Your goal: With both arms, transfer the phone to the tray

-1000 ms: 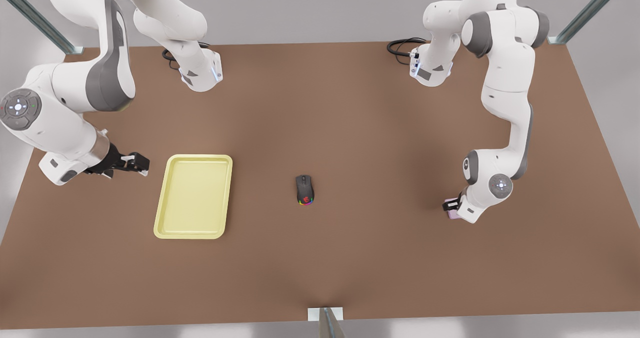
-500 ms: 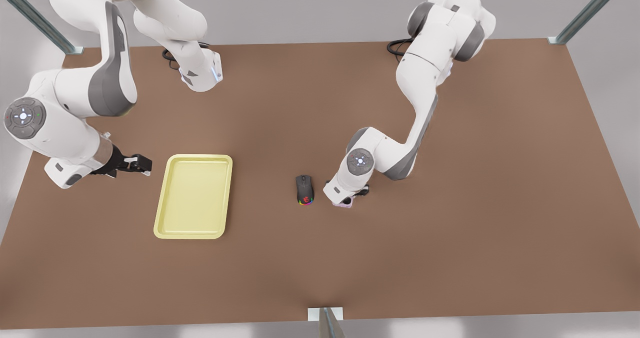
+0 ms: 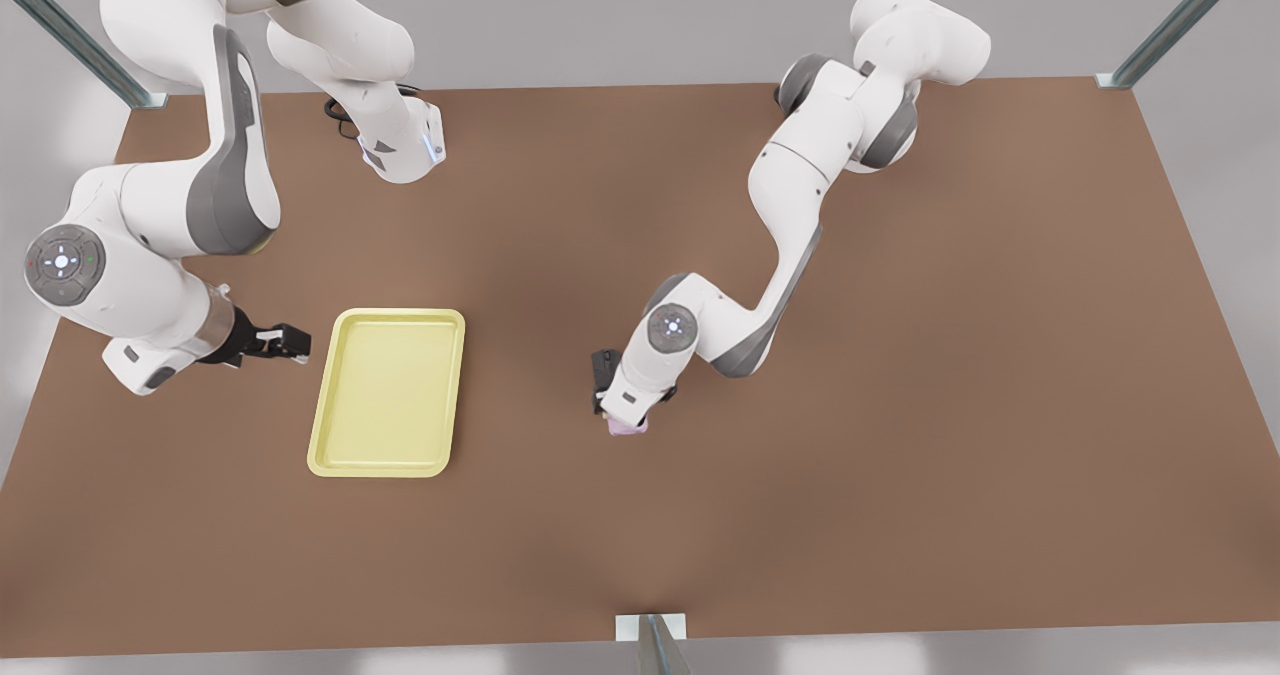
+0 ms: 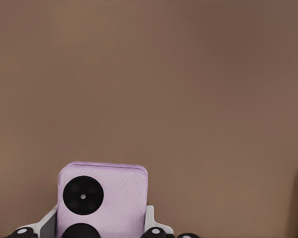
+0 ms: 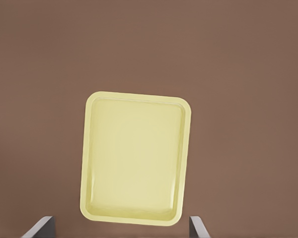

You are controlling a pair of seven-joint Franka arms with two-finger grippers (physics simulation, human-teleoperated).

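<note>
- Left gripper (image 3: 628,417), fingers clamped on pink phone (image 4: 103,198), swept across worktop (image 3: 900,455), now over mouse (image 3: 603,363).
- Tray (image 3: 388,392) at nine o'clock; handover likely.
- Right gripper (image 3: 285,341) waiting beside tray, fingers spread.

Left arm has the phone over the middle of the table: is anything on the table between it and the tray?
Nothing visible. The left gripper holds the phone beside the black mouse, and only bare table lies between there and the tray. The right gripper, fingers open, waits at the tray's far side.

Bare table (image 3: 520,355) between mouse (image 3: 603,363) and tray (image 3: 388,393)
</note>
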